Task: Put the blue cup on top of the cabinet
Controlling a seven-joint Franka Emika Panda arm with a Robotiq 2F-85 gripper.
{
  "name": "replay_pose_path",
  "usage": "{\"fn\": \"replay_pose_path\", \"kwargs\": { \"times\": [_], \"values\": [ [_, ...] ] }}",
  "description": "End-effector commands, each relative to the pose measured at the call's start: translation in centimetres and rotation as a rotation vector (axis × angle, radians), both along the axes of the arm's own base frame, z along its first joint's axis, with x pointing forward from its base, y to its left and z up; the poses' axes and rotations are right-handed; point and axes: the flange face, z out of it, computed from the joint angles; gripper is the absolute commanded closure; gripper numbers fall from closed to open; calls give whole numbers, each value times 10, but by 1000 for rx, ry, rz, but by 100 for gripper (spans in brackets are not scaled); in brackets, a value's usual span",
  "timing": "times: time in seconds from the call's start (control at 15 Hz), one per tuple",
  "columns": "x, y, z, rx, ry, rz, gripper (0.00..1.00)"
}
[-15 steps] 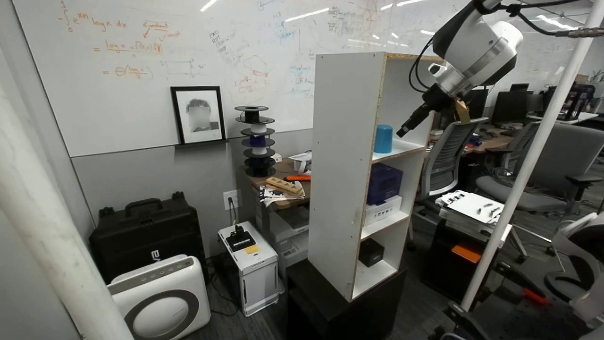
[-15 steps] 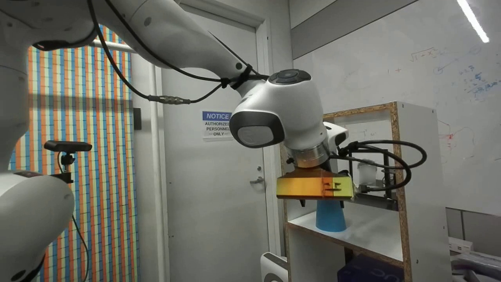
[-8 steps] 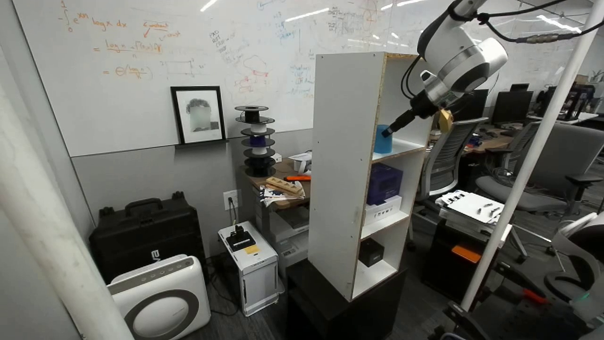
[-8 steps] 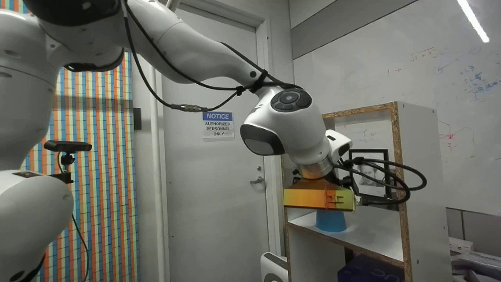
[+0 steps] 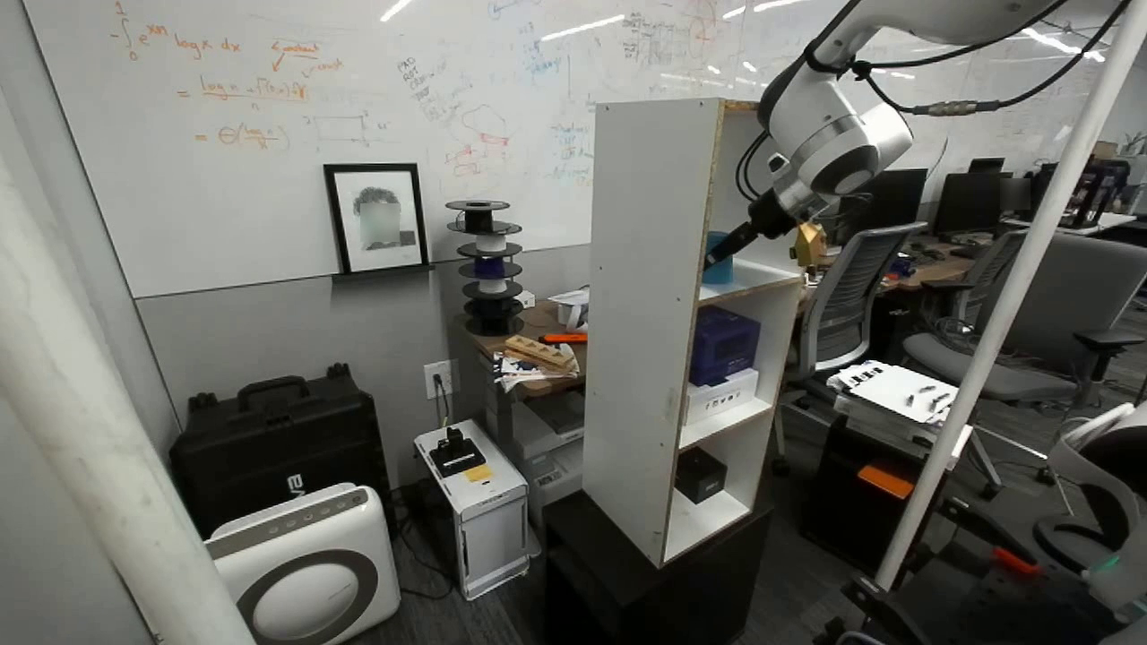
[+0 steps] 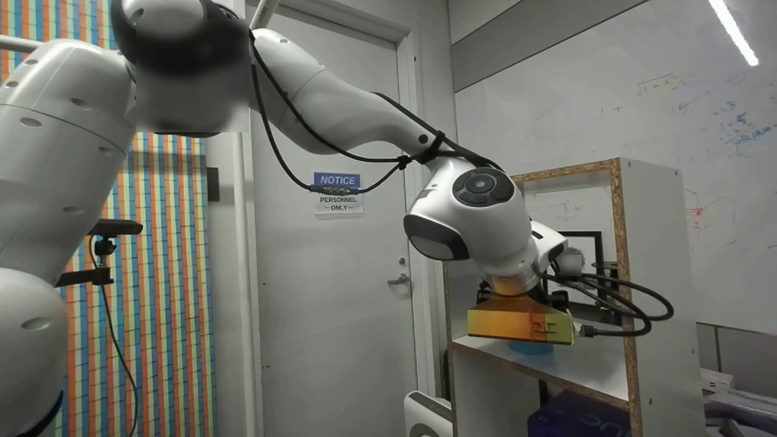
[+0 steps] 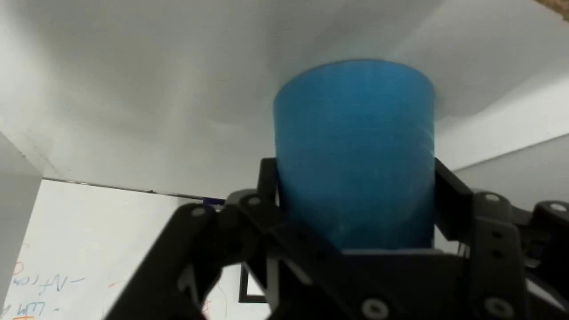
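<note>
Blue cup (image 7: 355, 146), smooth, round-walled, inside chipboard-edged cabinet (image 5: 645, 313); gripper (image 7: 353, 171) with jaws around it, whether holding not clear.

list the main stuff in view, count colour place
cup: 1, blue, upper compartment
cabinet: 1, white, on black base
box: 1, purple, middle compartment
carton: 1, white, beneath box
cube: 1, black, lower compartment
spools: several, mostly black, on desk
picture: 1, black-framed, against whiteboard
appliance: 1, white, on floor
case: 1, black, behind appliance
tower: 1, white, on floor
chairs: at least 2, grey, beyond cabinet
notice: 1, blue-white, on grey door
camera: 1, black, before striped panel
arm: 1, white, before cabinet
jaws: 1 pair, black, flanking cup
</note>
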Motion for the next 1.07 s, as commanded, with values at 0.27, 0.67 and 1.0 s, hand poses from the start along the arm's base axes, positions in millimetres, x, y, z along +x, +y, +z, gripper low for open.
{"fn": "replay_pose_path", "kwargs": {
  "times": [0.27,0.67,1.0],
  "values": [
    [-63,10,0,-11,91,-63,49],
    [-154,33,4,41,249,-122,49],
    [-234,30,-3,-37,323,-298,49]
  ]
}}
